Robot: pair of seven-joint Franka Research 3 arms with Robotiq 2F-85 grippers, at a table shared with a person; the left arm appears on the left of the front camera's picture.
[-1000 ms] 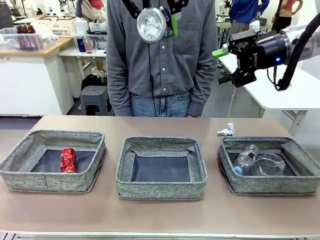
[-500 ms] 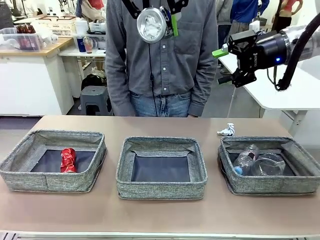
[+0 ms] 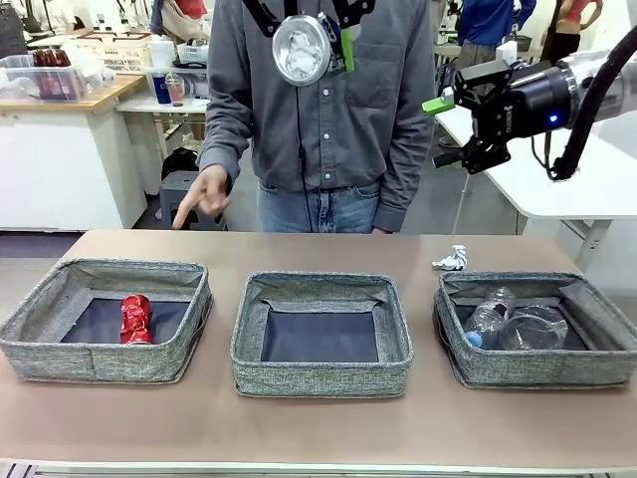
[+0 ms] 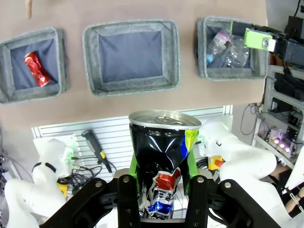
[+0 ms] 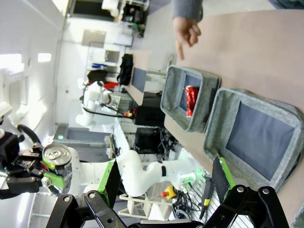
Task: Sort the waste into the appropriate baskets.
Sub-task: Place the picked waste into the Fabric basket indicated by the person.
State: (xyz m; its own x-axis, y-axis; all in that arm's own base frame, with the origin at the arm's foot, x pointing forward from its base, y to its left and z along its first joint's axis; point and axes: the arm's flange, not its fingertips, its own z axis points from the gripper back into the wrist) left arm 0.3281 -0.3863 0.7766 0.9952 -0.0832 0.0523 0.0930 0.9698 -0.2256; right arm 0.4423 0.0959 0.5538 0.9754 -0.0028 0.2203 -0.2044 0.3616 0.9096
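Above the far left of the bench (image 3: 318,438), the person's hand (image 3: 204,195) has just risen, pointing towards the left grey woven basket (image 3: 40,344) holding the crushed red can (image 3: 134,319) (likely cueing a drop), while the left gripper (image 4: 161,183) clamps a dented dark blue soda can (image 4: 161,152) high overhead and the right gripper (image 3: 450,129) gapes wide, empty.

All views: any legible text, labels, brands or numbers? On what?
Nothing can be read for certain.
Dark soda can, held in the left hand: red, white and blue print on the crumpled wall, no legible word.
Right hand: small white lettering on its black body, too small to read.
Crushed red can in the left basket: print too small to read.
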